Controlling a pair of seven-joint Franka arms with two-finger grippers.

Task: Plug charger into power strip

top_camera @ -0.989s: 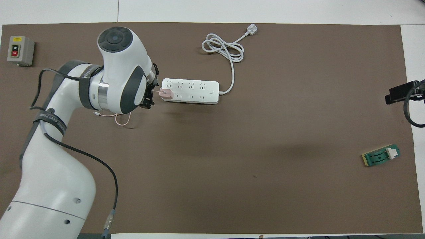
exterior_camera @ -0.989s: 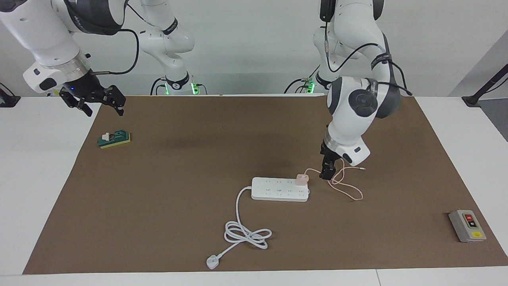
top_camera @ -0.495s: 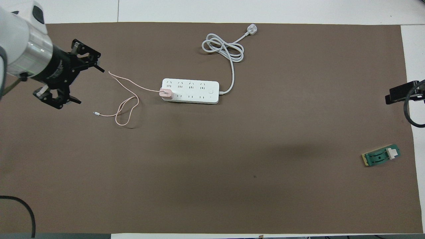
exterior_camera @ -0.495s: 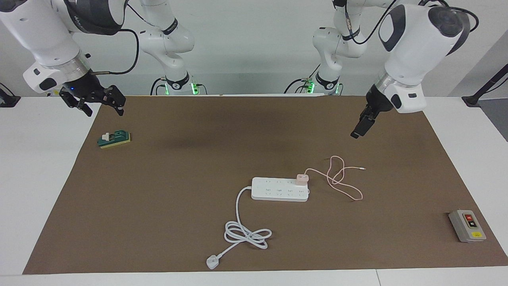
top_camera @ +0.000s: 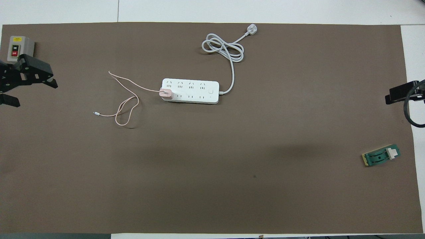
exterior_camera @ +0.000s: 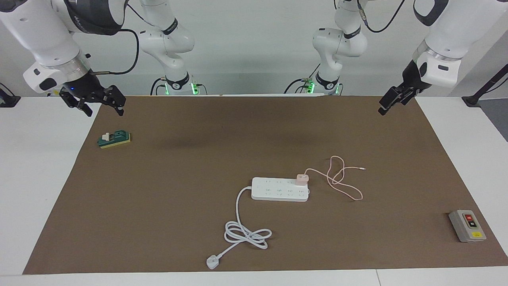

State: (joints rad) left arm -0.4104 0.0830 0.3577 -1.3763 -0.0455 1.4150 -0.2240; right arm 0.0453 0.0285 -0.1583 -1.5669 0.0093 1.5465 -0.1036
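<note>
Both grippers empty, fingers spread: left gripper (exterior_camera: 391, 102) up over the table's left side, about halfway along, right gripper (exterior_camera: 97, 102) waiting over the right side, also about halfway along. Charger (exterior_camera: 301, 179) seated in the power strip (exterior_camera: 280, 189) at mid-table, toward the edge farthest from the robots. Plugging apparently done; nothing left.

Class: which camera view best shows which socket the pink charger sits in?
The overhead view: the charger sits squarely over the power strip's end socket, nearer row. The facing view shows it slantwise, hiding the sockets under it.
</note>
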